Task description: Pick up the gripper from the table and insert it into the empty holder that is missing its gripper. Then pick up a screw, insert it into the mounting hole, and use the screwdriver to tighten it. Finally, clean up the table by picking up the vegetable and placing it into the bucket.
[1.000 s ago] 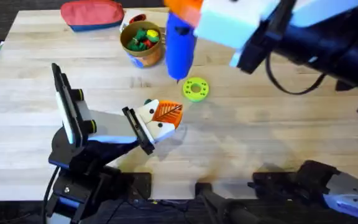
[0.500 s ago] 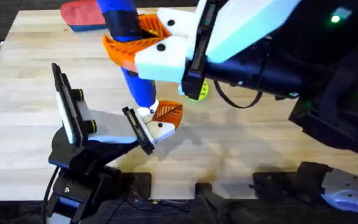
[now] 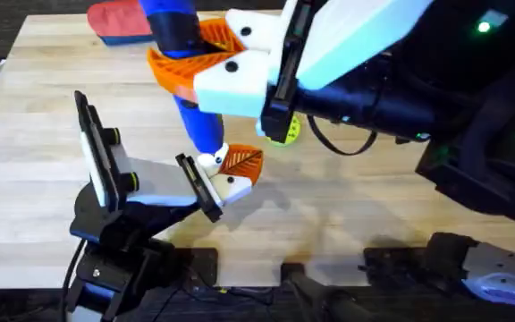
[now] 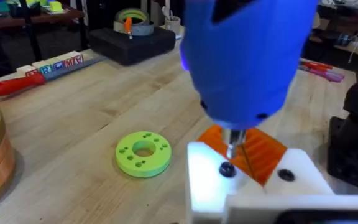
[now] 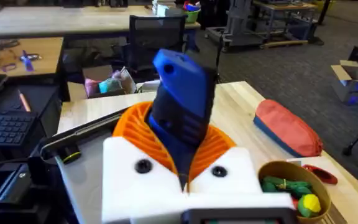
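My right gripper [image 3: 206,64] reaches across the table, shut on the blue screwdriver [image 3: 186,80], which stands nearly upright. In the left wrist view the screwdriver [image 4: 247,56] looms large, its thin tip directly over a dark screw [image 4: 226,169] seated in the white holder [image 4: 253,186]. The orange gripper wedge [image 4: 257,149] sits in that holder, at my left gripper [image 3: 231,174]. The right wrist view shows the screwdriver [image 5: 179,112] clamped between white fingers with orange pads, and the bucket [image 5: 272,167] holding mixed toys. The vegetable is out of view.
A green-and-yellow disc [image 4: 143,154] lies just beyond the holder. A red pouch [image 3: 119,22] lies at the far left corner of the table. A red-handled tool [image 4: 17,84] lies farther off. The right arm's bulk covers the table's far middle.
Since a second ago the right arm swung in from the back right and lowered the screwdriver onto the holder at the left gripper. In the last half second nothing moved.
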